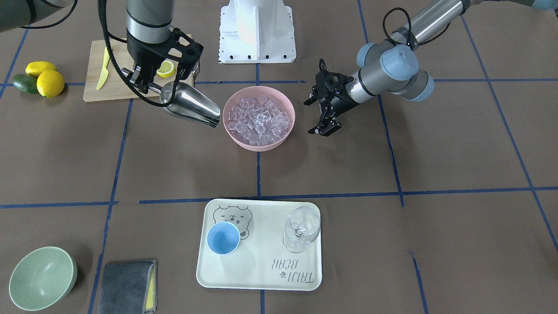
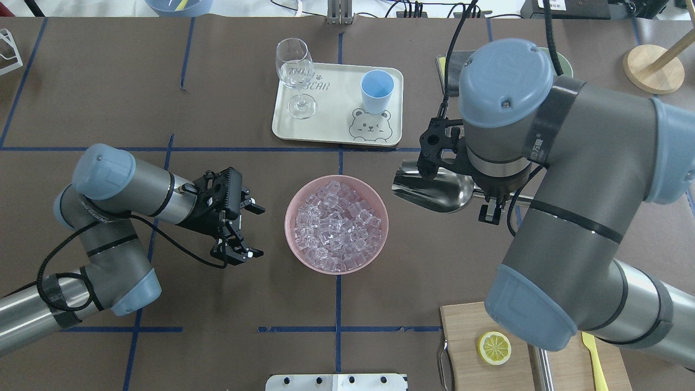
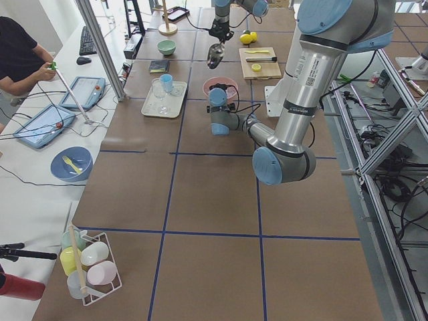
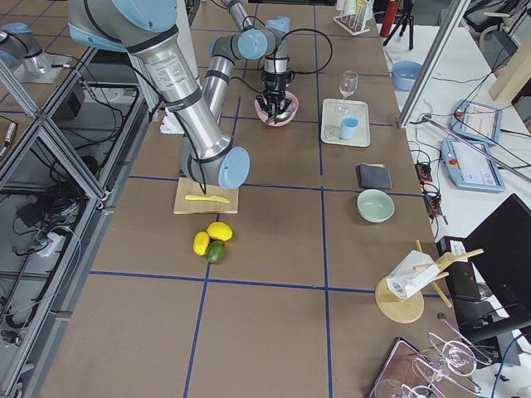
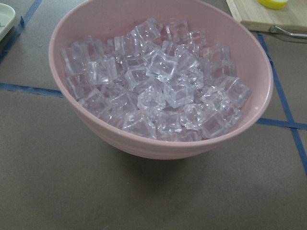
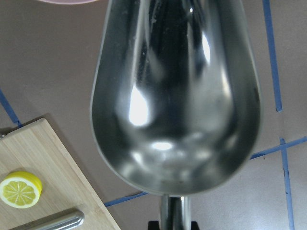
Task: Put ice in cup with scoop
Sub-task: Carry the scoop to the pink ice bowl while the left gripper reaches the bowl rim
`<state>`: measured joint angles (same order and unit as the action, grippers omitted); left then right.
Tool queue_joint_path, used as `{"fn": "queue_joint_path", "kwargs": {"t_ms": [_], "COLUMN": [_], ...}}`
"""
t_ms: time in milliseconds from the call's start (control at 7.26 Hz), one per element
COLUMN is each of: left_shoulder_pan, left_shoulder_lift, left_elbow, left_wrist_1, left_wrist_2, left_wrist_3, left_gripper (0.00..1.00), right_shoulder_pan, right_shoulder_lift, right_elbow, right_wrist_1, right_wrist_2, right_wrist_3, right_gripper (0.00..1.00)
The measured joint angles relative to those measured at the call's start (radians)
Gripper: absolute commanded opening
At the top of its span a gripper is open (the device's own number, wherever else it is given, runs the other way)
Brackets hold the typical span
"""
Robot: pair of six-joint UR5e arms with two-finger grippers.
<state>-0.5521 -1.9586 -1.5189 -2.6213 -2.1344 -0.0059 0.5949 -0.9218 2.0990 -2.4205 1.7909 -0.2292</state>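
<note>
Your right gripper (image 1: 144, 80) is clamped on the handle of the empty scoop (image 1: 192, 104), just left of the pink bowl (image 1: 257, 148) at frame centre, where the ice (image 1: 259, 115) lies; the left gripper (image 1: 317, 117) hangs right of it, fingers apart. Dig too steeply and you may shove that unbraced bowl; the cup (image 1: 223, 237), lower centre on the tray (image 1: 261, 279), is small, so the wide scoop could scatter cubes.

pink bowl (image 1: 279, 135), light-blue cup (image 1: 223, 238), silver scoop (image 1: 192, 104)

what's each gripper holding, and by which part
The right gripper holds the scoop by its handle, close behind the trough. The left gripper is open, empty.
</note>
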Motion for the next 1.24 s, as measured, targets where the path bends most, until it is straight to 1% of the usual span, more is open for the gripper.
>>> {"fn": "queue_joint_path", "kwargs": {"t_ms": [275,688,964,1239], "left_shoulder_pan": [0.02,0.024,0.024,0.023], "left_shoulder_lift": [-0.016,-0.03,-0.038,-0.04], "left_elbow": [0.004,0.007,0.008,0.008], "left_wrist_1": [-0.002,0.001,0.001,0.0], "left_wrist_2": [0.034,0.039,0.039,0.039], "left_wrist_3": [-0.005,-0.005,-0.006,-0.01], "left_gripper": [1.0,1.0,1.0,1.0], "right_shoulder_pan": [-0.022,-0.032,-0.047,-0.059], "right_shoulder_lift": [0.026,0.061,0.143,0.256], "right_elbow": [-0.01,-0.028,-0.105,-0.213], "right_wrist_1": [-0.047,-0.08,-0.145,-0.224], "right_wrist_2": [-0.014,-0.019,-0.041,-0.066], "right_wrist_3": [-0.001,-0.001,-0.005,-0.029], "right_gripper": [0.0,0.0,0.0,0.0]}}
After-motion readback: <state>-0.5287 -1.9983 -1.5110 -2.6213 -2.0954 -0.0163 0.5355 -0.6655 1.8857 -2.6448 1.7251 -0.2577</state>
